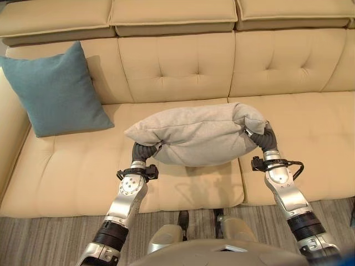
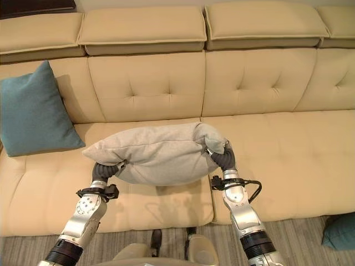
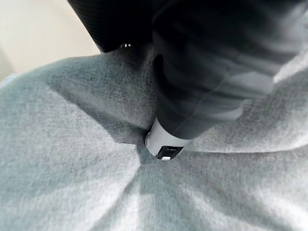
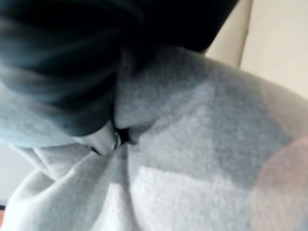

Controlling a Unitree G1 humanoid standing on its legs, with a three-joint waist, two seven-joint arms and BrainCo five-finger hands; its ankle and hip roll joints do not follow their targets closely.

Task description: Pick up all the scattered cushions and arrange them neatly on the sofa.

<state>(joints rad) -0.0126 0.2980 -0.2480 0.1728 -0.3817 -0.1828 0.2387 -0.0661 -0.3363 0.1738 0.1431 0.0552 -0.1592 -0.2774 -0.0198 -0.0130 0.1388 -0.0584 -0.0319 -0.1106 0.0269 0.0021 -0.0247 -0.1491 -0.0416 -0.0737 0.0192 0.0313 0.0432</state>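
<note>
A grey cushion hangs mostly above the left seat of the beige sofa, held between my two hands. My left hand grips its left end from below, and its thumb digs into the cloth, which creases around it. At the right end, my right hand has the cushion's corner folded over it, and its thumb is pressed into bunched cloth. A teal cushion leans upright against the backrest at the sofa's left end.
Another teal cushion lies on the striped grey carpet at the right, in front of the sofa. The right seat is bare, and the sofa's front edge runs beneath my forearms.
</note>
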